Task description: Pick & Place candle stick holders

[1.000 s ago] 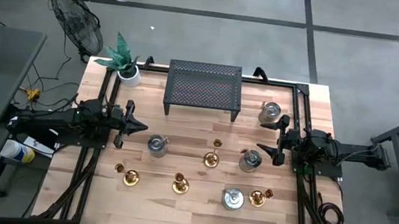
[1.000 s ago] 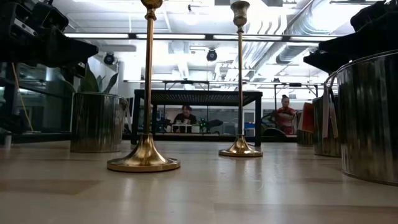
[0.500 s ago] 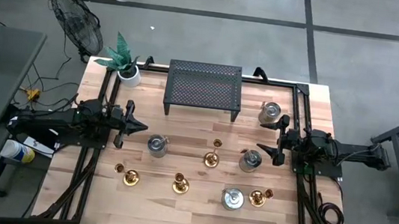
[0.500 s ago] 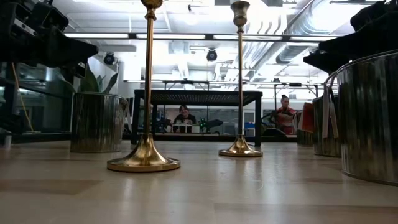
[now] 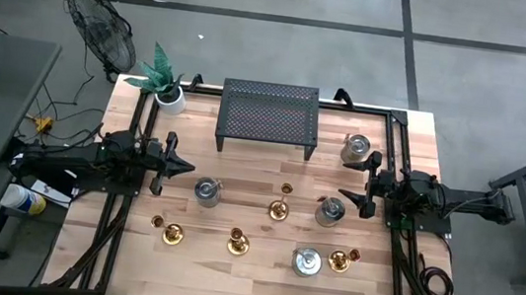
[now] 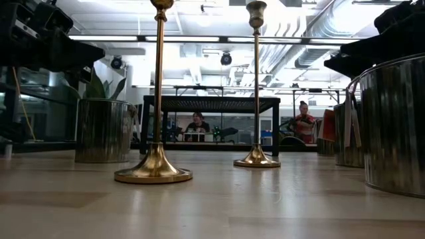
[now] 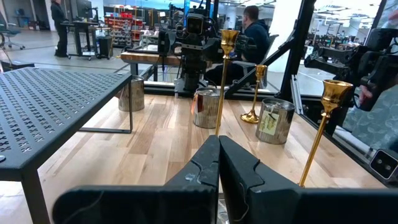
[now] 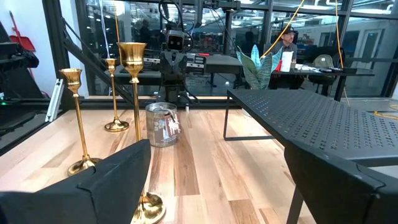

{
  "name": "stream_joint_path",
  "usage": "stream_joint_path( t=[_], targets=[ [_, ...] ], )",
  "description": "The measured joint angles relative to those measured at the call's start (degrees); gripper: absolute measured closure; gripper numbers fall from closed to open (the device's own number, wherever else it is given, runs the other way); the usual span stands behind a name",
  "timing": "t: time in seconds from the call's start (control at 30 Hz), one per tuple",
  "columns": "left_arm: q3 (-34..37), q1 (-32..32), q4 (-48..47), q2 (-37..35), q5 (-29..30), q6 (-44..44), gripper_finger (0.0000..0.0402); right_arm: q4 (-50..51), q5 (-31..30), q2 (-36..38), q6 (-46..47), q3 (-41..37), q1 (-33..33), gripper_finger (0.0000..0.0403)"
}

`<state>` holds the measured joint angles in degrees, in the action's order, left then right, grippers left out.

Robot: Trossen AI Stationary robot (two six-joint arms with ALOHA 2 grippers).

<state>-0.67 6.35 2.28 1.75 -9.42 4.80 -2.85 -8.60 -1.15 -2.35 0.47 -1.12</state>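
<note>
Both hands hover at opposite table (image 5: 259,266) edges, holding nothing.

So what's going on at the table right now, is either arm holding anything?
Neither arm holds anything. The left gripper hovers shut at the table's left side; the right gripper hovers open at its right. Four gold candle stick holders stand untouched on the table among silver tins, in front of a black mesh rack.

Two dark arms, black matte tool fingers (image 7: 217,180), angular, w/ wedge tips
</note>
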Motion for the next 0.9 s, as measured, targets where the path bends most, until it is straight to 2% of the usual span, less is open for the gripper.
stream_joint_path(
  t=[0.43,0.9],
  targets=[
    [0.0,0.0,0.0,0.0,0.0,0.0,0.0401,-0.1,0.0,0.0,16.9,0.0,0.0,0.0041],
    [0.0,0.0,0.0,0.0,0.0,0.0,0.0401,0.3,0.0,0.0,19.0,0.1,0.0,0.0041]
  ],
)
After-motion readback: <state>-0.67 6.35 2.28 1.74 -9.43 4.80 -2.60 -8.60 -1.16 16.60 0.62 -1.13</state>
